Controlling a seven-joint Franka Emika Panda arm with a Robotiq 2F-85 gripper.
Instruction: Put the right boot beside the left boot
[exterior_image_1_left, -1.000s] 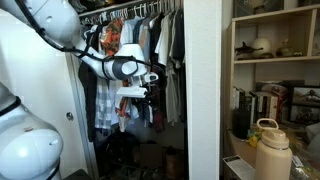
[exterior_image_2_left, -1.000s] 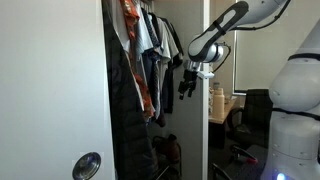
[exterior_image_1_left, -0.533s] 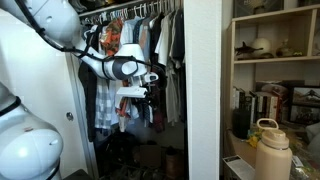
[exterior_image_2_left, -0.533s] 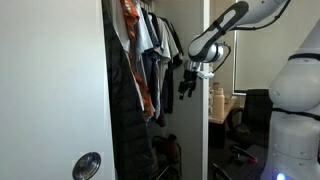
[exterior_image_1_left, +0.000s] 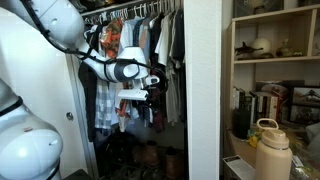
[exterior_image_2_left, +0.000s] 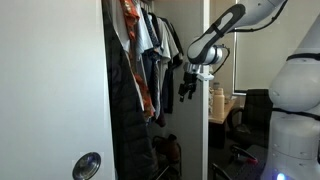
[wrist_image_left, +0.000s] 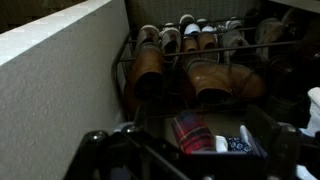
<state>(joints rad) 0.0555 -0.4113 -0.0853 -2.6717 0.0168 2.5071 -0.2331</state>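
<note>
In the wrist view a wire shoe rack (wrist_image_left: 130, 50) stands on the closet floor. A tan boot (wrist_image_left: 147, 72) sits at its left. A second brown boot (wrist_image_left: 207, 76) sits to its right, with a gap between them. My gripper (wrist_image_left: 190, 160) hangs high above the rack; its dark fingers show spread wide at the bottom corners, with nothing between them. In both exterior views the gripper (exterior_image_1_left: 140, 104) (exterior_image_2_left: 185, 90) is in the air in front of the hanging clothes, well above the floor.
Several other shoes (wrist_image_left: 185, 35) fill the rack's back row. The end of a plaid garment hangs below the gripper. A white wall (wrist_image_left: 50, 90) is at the left. Hanging clothes (exterior_image_1_left: 150, 50) and the door frame (exterior_image_2_left: 105, 100) bound the closet. Shelves (exterior_image_1_left: 275, 60) stand outside it.
</note>
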